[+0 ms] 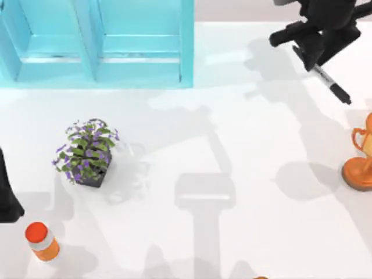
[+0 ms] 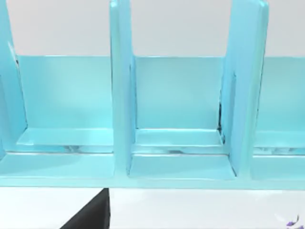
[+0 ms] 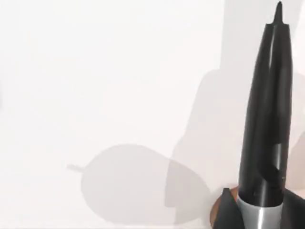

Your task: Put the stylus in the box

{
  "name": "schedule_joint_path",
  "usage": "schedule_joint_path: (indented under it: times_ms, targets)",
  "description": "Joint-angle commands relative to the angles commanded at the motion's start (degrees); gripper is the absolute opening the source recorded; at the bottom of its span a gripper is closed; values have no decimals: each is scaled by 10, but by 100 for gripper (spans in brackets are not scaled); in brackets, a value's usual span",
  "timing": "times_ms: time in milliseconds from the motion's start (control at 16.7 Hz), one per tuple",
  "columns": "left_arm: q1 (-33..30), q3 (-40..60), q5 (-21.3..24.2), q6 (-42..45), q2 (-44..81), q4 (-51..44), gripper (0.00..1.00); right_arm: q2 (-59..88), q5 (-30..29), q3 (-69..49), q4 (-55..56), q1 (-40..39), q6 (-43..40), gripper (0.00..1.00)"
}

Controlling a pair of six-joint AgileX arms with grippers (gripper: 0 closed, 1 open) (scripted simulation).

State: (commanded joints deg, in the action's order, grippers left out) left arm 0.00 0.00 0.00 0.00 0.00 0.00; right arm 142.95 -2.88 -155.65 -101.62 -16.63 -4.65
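Observation:
The light turquoise box (image 1: pixel 186 46) stands at the table's back left, with dividers between its compartments. In the left wrist view the box (image 2: pixel 121 95) faces me with its upright walls. At the back right, my right gripper (image 1: pixel 314 57) is shut on the stylus (image 1: pixel 332 85), which hangs above the table. Its silver barrel and black end slant out toward the front right. The right wrist view shows the stylus (image 3: pixel 269 105) running away from the fingers, black tip farthest off. My left arm (image 1: pixel 7 197) is parked at the left edge.
A potted plant with purple flowers (image 1: pixel 87 152) sits left of centre. An orange bottle with a red cap (image 1: pixel 42 241) stands at the front left. An orange trophy (image 1: pixel 361 157) stands at the right edge, below the held stylus.

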Motion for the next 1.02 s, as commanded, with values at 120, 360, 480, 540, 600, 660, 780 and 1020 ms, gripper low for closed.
schedule_joint_path:
  times_ms: [120,360,480,540,600,660,780,1020]
  targets:
    - [0,0,0,0,0,0,100,-36,-23,45,-11,80,115,0]
    - [0,0,0,0,0,0,100,-93,-64,143,-11,234,346,0]
    - [0,0,0,0,0,0,100,-110,-80,192,1,300,445,0]
    - [0,0,0,0,0,0,100,-116,-86,215,9,329,488,0]
    - [0,0,0,0,0,0,100,-121,-91,237,19,356,527,0]
    - [0,0,0,0,0,0,100,-124,-96,257,28,380,561,0]
    - [0,0,0,0,0,0,100,-127,-102,291,48,418,618,0]
    - [0,0,0,0,0,0,100,-126,-107,324,71,452,673,0]
